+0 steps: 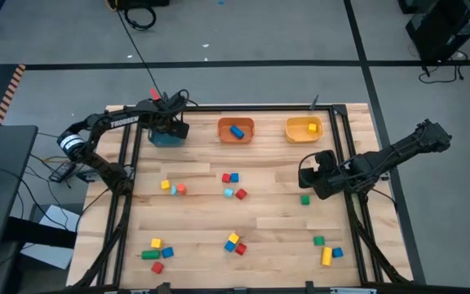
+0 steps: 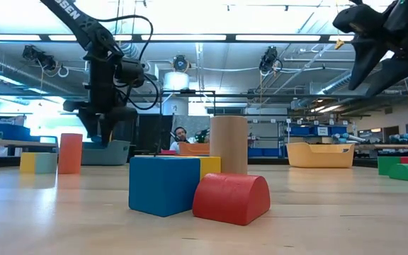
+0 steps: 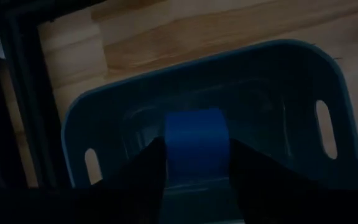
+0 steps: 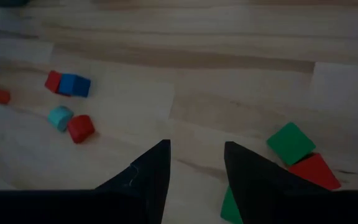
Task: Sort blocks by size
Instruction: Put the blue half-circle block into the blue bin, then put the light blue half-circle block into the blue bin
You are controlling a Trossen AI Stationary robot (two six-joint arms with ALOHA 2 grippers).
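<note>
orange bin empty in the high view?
No. A blue block lies inside the orange bin.

Bare table (image 1: 276, 214) mid-right; block clusters (image 1: 232, 242) flank, seemingly passable gaps.

Wooden table (image 1: 268, 208): three bins (image 1: 236, 131) along far edge, coloured blocks (image 1: 231, 177) scattered in small clusters.

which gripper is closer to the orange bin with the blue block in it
Left. The left gripper hangs over the teal bin just beside the orange bin; the right gripper is farther off, toward the table's right side.
</note>
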